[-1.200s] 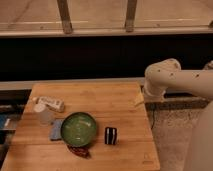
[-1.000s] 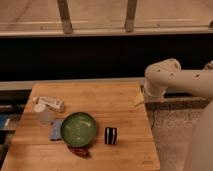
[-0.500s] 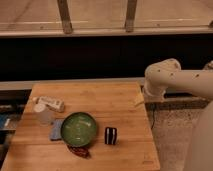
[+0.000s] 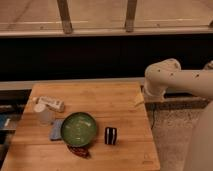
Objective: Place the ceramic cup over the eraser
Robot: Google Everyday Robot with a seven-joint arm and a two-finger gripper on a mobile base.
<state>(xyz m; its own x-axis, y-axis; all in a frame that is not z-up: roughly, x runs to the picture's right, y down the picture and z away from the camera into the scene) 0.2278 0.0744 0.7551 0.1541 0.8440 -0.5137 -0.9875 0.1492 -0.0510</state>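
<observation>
The ceramic cup (image 4: 44, 114), small and whitish, stands upright near the left side of the wooden table (image 4: 115, 107). The eraser (image 4: 110, 135), a black block with white stripes, sits toward the front, right of the green bowl. The cup and the eraser are well apart, with the bowl between them. My gripper (image 4: 138, 100) hangs at the table's right edge under the white arm (image 4: 170, 80), far from both objects. It is open and holds nothing.
A green bowl (image 4: 79, 129) sits at front centre with a flat blue pad (image 4: 56, 129) against its left side and a dark red object (image 4: 78, 151) before it. A white labelled tube (image 4: 51, 103) lies behind the cup. A dark wall and railing run behind the table.
</observation>
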